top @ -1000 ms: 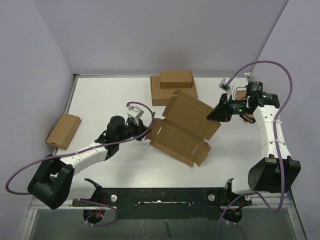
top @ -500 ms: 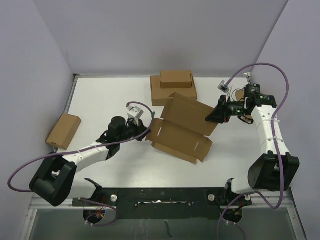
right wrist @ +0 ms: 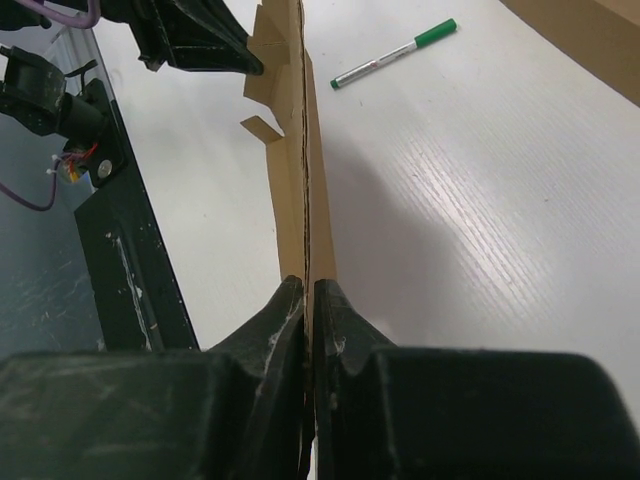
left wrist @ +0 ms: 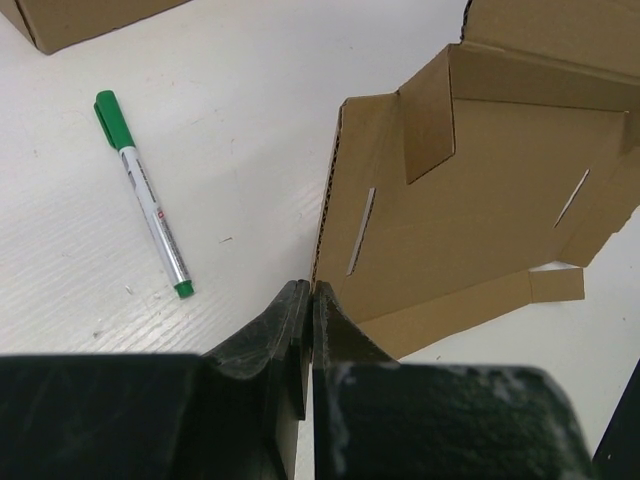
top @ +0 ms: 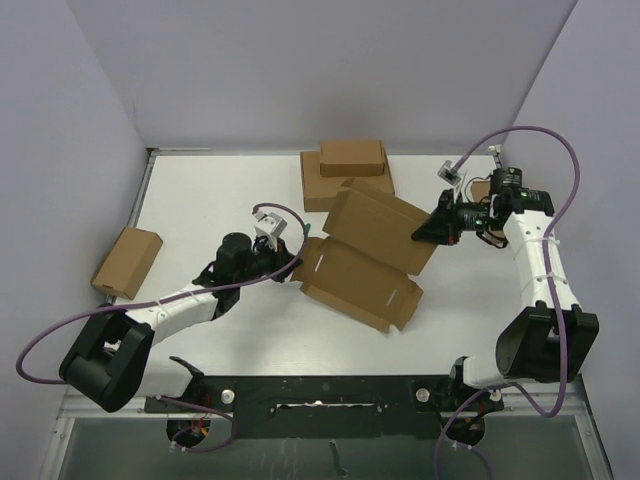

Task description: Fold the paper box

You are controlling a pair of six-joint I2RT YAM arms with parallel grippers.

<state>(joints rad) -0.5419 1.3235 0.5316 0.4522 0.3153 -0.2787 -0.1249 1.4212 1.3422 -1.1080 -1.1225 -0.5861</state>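
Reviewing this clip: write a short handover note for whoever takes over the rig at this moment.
Left gripper: shut on the left corner of the paper box.
Right gripper: shut on the edge of the lid panel, which is held raised over the base.
Box sits mid-table, open; one inner flap stands up, the slots are empty.
Left: lower the lid and tuck the tabs.
A green marker lies on the table beside the box's left end.
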